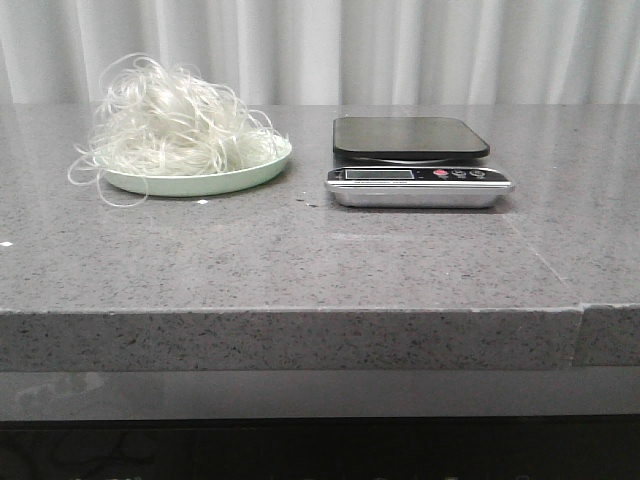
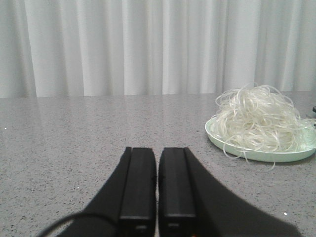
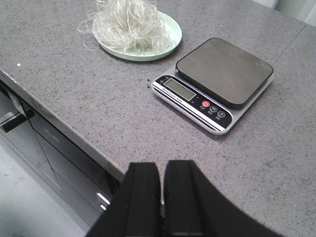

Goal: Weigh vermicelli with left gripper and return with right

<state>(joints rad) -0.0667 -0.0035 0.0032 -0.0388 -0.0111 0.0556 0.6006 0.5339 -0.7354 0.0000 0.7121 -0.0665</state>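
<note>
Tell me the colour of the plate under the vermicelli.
Pale mint green. The plate shows best in the right wrist view, under the white vermicelli.

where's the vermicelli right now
In the front view the vermicelli sits heaped on a pale green plate at the table's left, beside the scale.

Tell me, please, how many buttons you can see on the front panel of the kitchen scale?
3 buttons show on the scale, in a row right of its display: one red button nearest the display, then two dark buttons toward the panel's end. None seem hidden.
</note>
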